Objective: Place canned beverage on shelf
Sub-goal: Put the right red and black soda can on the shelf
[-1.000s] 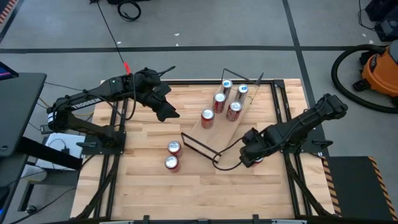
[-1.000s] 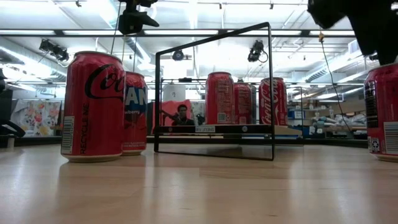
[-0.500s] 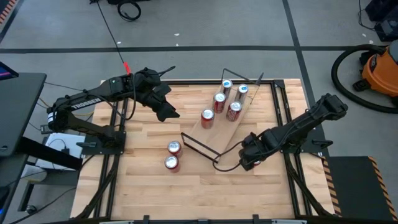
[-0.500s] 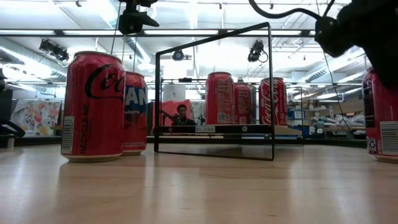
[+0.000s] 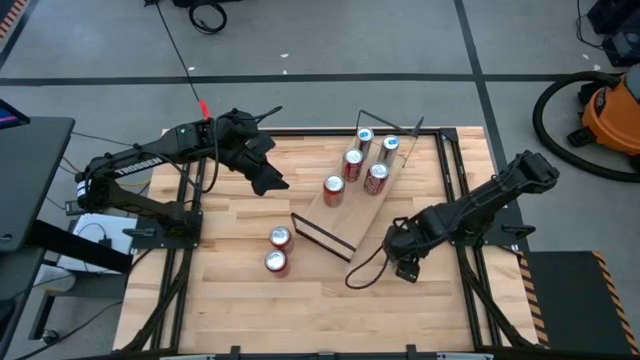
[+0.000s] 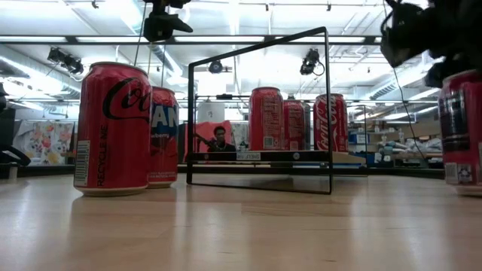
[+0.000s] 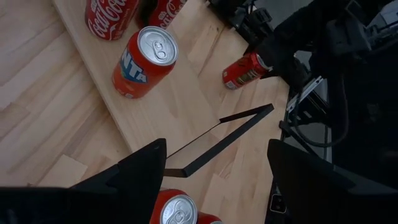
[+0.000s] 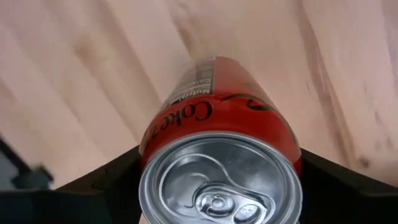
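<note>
The counter (image 5: 230,300) is a board of light wooden planks with visible joints, on a black metal frame, standing on a grey floor (image 5: 330,40) with dark lines. The shelf (image 5: 362,205) lies slanted across the middle of the counter, a long light board with a thin black wire frame (image 5: 318,232) at its near end.

On the shelf stand five cans: an orange can (image 5: 334,189) nearest the wire frame, then two red cans (image 5: 365,170) and two more cans (image 5: 377,141) at the far end. Two red cans (image 5: 277,250) stand on the counter beside the shelf, away from the right arm, touching or nearly touching each other.

The right pincer (image 5: 405,262) is low over the counter, just beside the near end of the shelf. In the right wrist view its dark fingers (image 8: 106,180) sit at both sides of a red cola can (image 8: 221,162), pinching it; the can is not on the shelf but by the counter surface near it. The left pincer (image 5: 268,178) hangs above the counter on the other side of the shelf, with its fingers (image 7: 134,171) spread and holding nothing.

Beyond the counter, an orange vacuum cleaner (image 5: 612,110) with a black hose stands on the floor. The low view shows a large hall behind the shelf with ceiling lights (image 6: 233,15), and a person (image 6: 219,139) far away.
</note>
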Motion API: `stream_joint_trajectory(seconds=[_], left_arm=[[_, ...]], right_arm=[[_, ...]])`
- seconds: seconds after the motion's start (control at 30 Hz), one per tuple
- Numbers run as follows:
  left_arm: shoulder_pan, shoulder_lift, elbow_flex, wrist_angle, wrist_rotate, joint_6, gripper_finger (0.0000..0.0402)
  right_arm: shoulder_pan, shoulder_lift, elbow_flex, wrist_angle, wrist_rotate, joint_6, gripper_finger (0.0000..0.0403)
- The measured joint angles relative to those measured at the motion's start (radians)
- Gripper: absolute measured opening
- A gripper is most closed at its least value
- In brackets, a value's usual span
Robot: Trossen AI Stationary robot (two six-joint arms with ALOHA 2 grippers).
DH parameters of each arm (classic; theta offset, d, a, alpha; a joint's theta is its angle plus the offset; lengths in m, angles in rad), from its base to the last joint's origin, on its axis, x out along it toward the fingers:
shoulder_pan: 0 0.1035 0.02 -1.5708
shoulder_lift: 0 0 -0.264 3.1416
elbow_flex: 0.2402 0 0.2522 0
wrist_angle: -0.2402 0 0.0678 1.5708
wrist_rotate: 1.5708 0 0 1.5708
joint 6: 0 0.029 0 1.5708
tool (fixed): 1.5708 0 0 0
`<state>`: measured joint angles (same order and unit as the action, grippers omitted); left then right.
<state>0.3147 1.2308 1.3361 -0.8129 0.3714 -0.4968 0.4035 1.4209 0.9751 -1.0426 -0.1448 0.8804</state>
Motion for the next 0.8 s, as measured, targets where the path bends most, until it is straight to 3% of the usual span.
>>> stream_joint_trajectory(seconds=[0.13,0.43,0.6,0.8], left_arm=[[0.000,0.000,0.000,0.000,0.000,0.002,0.0290],[0.000,0.000,0.000,0.000,0.000,-0.007,0.0290],[0.000,0.000,0.000,0.000,0.000,-0.016,0.0290],[0.000,0.000,0.000,-0.007,0.031,-0.018,0.0290]], right_arm=[[-0.056,0.000,0.075,-0.089,-0.027,-0.180,0.0329],[-0.239,0.023,0.314,-0.164,0.101,-0.437,0.0334],[-0.325,0.147,0.483,-0.229,0.102,-0.533,0.0334],[-0.341,0.311,0.714,-0.324,0.158,-0.729,0.0334]])
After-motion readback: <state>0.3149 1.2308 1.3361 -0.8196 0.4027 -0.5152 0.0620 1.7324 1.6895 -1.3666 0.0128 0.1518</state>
